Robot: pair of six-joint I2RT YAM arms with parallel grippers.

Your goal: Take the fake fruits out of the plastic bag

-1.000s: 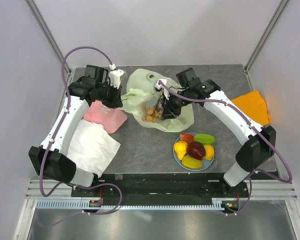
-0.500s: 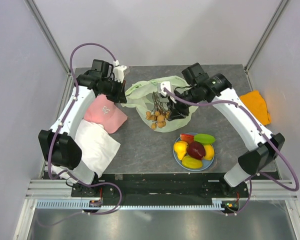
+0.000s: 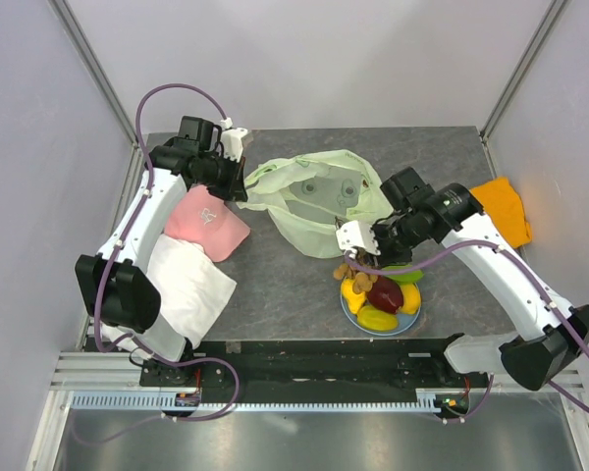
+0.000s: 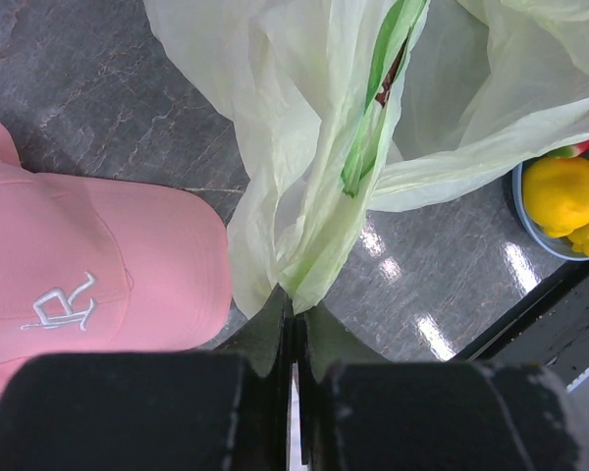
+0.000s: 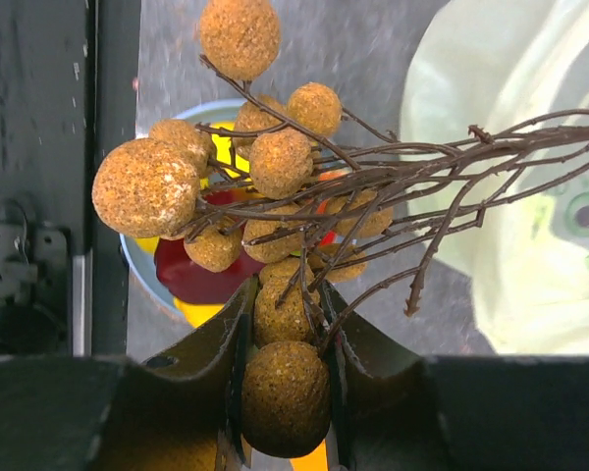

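Tabletop point(image 3: 275, 285), perhaps stone, bears plastic bag point(image 3: 314, 196); walls point(image 3: 314, 59) pale.

Grey table point(image 3: 275, 275): plastic bag point(image 3: 309, 201), cap point(image 3: 208, 224), plate point(image 3: 346, 310)

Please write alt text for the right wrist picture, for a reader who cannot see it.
The right gripper is shut on a brown fruit cluster with dark twigs, held over the blue plate. The pale plastic bag lies to the right.
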